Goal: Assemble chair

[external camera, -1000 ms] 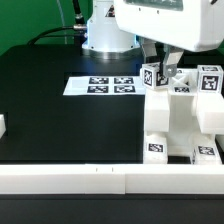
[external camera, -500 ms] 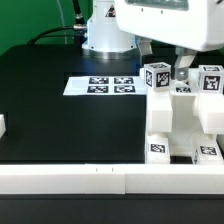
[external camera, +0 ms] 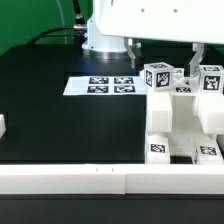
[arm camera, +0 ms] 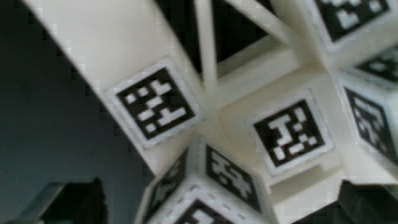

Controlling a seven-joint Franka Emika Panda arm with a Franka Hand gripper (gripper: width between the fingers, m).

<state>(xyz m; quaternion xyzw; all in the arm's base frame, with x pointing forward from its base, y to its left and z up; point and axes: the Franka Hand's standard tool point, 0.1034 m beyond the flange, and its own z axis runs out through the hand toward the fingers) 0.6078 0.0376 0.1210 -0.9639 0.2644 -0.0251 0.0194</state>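
The chair [external camera: 182,112] is a chunky white assembly, part built, standing on the black table [external camera: 60,105] at the exterior view's right, against the white rail [external camera: 90,178] along the near edge. Square black-and-white tags sit on its upright posts and low on its front face. In the wrist view its tagged blocks and slanted bars [arm camera: 214,110] fill the picture from close up. The marker board [external camera: 100,86] lies flat just beside it, toward the exterior view's left.

A second ago the gripper [external camera: 183,62] sat around the left post's tagged block; now it has opened at the same height, fingers spread wide and holding nothing.
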